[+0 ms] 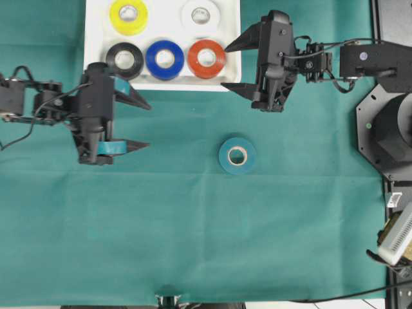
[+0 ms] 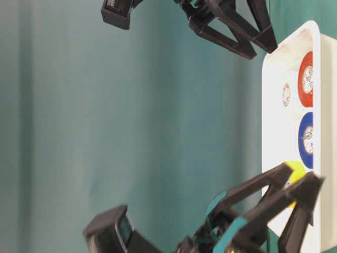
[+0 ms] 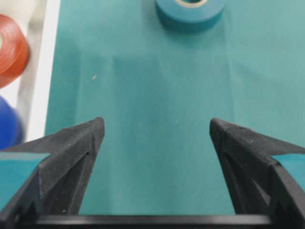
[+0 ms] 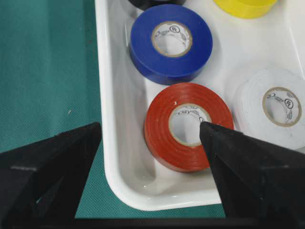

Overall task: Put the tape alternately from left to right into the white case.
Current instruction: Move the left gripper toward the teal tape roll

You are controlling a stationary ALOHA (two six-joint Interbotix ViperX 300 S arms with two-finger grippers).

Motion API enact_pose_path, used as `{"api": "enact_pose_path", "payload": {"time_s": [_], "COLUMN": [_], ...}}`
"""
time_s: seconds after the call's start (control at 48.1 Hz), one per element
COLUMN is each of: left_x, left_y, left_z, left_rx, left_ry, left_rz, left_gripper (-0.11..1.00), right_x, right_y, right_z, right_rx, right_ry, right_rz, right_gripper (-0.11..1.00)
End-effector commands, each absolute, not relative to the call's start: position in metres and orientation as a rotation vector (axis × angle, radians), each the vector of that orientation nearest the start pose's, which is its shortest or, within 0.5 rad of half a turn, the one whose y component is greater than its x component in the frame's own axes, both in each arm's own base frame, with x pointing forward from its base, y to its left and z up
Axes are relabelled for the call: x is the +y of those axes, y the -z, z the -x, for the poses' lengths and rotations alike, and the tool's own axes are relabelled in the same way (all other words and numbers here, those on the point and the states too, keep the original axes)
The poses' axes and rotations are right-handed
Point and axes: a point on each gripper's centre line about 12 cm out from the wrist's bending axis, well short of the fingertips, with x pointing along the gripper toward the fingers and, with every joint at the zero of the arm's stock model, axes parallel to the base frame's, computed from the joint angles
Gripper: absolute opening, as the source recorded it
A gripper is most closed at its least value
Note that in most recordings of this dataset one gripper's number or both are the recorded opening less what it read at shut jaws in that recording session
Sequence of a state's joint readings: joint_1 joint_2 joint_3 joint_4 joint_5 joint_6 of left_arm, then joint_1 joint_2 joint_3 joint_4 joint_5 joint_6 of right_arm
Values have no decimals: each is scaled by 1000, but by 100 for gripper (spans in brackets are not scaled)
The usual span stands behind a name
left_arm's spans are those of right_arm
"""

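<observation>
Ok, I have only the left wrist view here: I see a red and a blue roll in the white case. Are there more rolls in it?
Observer: Yes, the white case holds five: yellow, white, black, blue, red.
Operator: And where is the right gripper?
Observer: The right gripper is astride the case's corner by the red roll, jaws open, holding nothing.
Operator: Is room left in the case?
Observer: Bare floor shows between the yellow and white rolls.

Bright, even light from above casts only faint shadows on the green cloth point(image 1: 193, 225), the white case point(image 4: 110, 143) shows soft glare along its rim, and both wrist views blur the nearby black fingers point(image 3: 71, 157).
</observation>
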State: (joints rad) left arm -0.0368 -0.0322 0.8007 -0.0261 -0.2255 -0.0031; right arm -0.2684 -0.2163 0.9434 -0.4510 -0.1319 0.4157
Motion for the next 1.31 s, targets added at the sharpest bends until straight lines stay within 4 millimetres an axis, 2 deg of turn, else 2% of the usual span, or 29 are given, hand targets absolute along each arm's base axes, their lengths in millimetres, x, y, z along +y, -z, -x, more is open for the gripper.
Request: {"api": "enact_pose_path", "payload": {"time_s": [0.0, 0.582, 0.998, 1.289], "left_x": [-16, -40, -45, -46], "left_y": [-172, -170, -164, -166], "left_z": [-382, -440, -480, -500], "left_rx": [518, 544, 587, 608], "left_ry": [19, 4, -4, -14], "left_rz": [58, 270, 287, 307], "left_gripper": [95, 95, 95, 95], "right_x": [-77, -77, -77, -76], "right_y": [-172, -171, -169, -166], "right_z": [-308, -307, -305, -303], "right_rx": [581, 586, 593, 603], "right_ry": [191, 194, 194, 192], "right_rz": [-63, -64, -63, -65], "right_gripper": [84, 84, 84, 84]}}
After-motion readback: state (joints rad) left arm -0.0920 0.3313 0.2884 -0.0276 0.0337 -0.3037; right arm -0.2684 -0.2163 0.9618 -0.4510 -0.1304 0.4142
